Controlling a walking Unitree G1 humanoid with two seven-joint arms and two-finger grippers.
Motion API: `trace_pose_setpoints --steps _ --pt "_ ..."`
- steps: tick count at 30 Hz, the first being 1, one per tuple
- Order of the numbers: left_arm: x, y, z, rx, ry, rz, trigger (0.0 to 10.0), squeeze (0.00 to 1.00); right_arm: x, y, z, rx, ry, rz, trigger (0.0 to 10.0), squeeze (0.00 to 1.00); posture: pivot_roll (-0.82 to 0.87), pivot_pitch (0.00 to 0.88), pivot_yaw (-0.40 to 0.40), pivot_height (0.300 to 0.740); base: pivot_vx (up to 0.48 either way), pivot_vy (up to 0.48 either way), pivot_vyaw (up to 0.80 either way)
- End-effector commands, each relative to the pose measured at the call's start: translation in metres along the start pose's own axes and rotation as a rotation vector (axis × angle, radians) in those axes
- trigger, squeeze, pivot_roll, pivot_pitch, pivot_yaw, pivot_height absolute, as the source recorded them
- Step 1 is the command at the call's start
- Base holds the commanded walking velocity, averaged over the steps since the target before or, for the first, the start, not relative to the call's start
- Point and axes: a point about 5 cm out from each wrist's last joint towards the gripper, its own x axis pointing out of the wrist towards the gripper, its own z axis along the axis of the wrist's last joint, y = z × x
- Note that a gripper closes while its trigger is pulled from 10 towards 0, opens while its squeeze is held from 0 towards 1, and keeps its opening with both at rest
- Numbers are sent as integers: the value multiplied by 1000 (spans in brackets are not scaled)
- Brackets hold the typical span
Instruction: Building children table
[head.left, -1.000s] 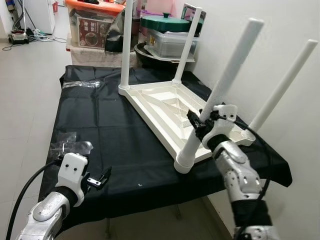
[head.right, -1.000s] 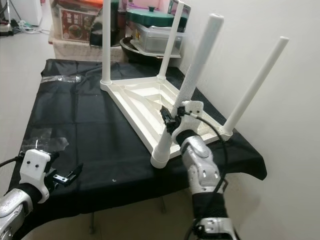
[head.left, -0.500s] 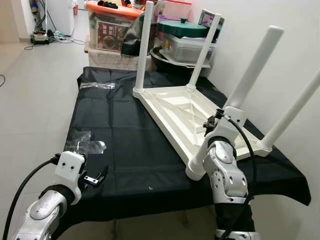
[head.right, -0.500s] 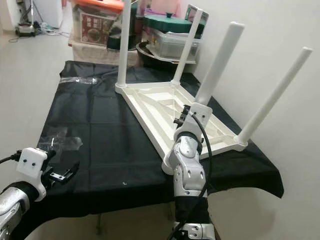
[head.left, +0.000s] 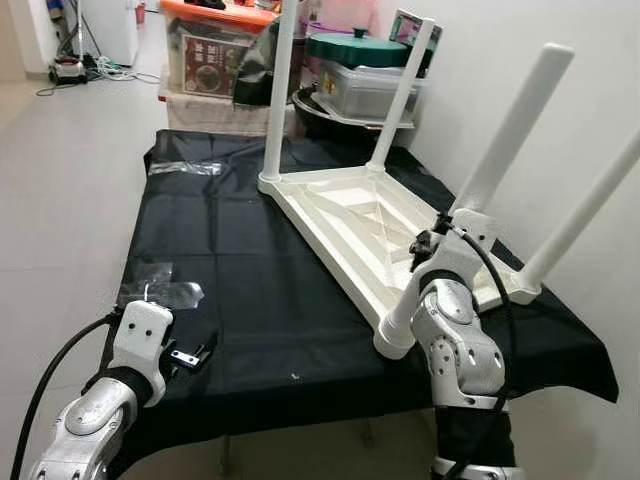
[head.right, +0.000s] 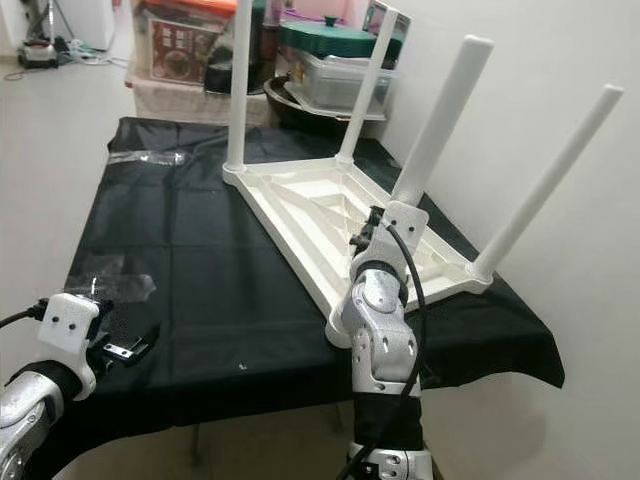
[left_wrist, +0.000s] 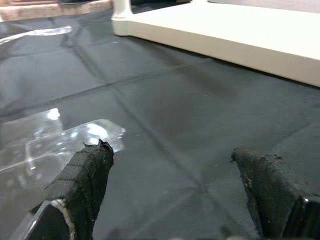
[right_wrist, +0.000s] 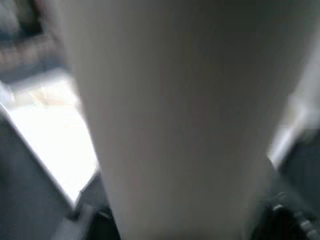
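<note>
Left eye view: upside-down white table (head.left: 370, 215) on the black cloth (head.left: 230, 260) looks light, stiff plastic, right gripper (head.left: 425, 250) at its near leg (head.left: 480, 185), grip hidden; left gripper (left_wrist: 175, 187) spread, empty.

Work table (head.left: 250, 300): covered by a black cloth (head.left: 230, 250) with fold creases, its edges hanging over the sides. Stands on a pale tiled floor (head.left: 70, 170)

On the cloth:
- white children's table (head.left: 350, 215), upside down on the right half, four white legs (head.left: 510, 130) pointing up
- strips of clear tape, stuck near the front left edge
- another strip of clear tape, flat, near the far left corner, well apart from the others
</note>
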Motion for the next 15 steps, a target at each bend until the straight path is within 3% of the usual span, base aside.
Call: trace_pose_setpoints --steps 1,15 --pt "2 -3 -1 2 4 -10 10000 0 -2 -1 -13 29 65 -9 10000 1000 123 0 -138 740 0 0 0" --pt "3 2 1 19 -2 -22 10000 0 -14 3 23 51 -65 92 10000 1000 111 0 -126 740 0 0 0"
